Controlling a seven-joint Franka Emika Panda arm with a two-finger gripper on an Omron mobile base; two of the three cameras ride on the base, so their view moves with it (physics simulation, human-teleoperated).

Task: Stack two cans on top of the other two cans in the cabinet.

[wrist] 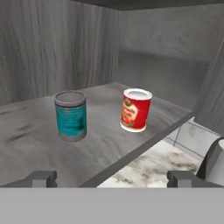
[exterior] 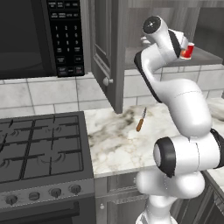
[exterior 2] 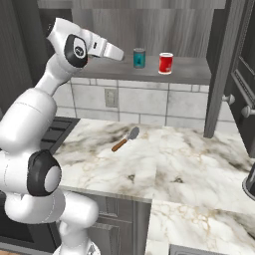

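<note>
robot hand hovers with fingers spread at the open cabinet (exterior 2: 149, 30), short of two upright cans.

the gripper (wrist: 111, 178) holds nothing, its tips wide apart near the front edge of the cabinet's shelf (wrist: 39, 131). the teal can (wrist: 70, 115) and the red can (wrist: 136, 109) stand side by side on that shelf, apart from each other and not stacked, the red one nearer the shelf's front edge. the cabinet door (exterior: 107, 52) hangs open beside the black microwave (exterior: 39, 35). below, a knife (exterior 2: 124, 139) with a brown handle lies on the marble counter (exterior 2: 189, 164), toward its back edge.
</note>
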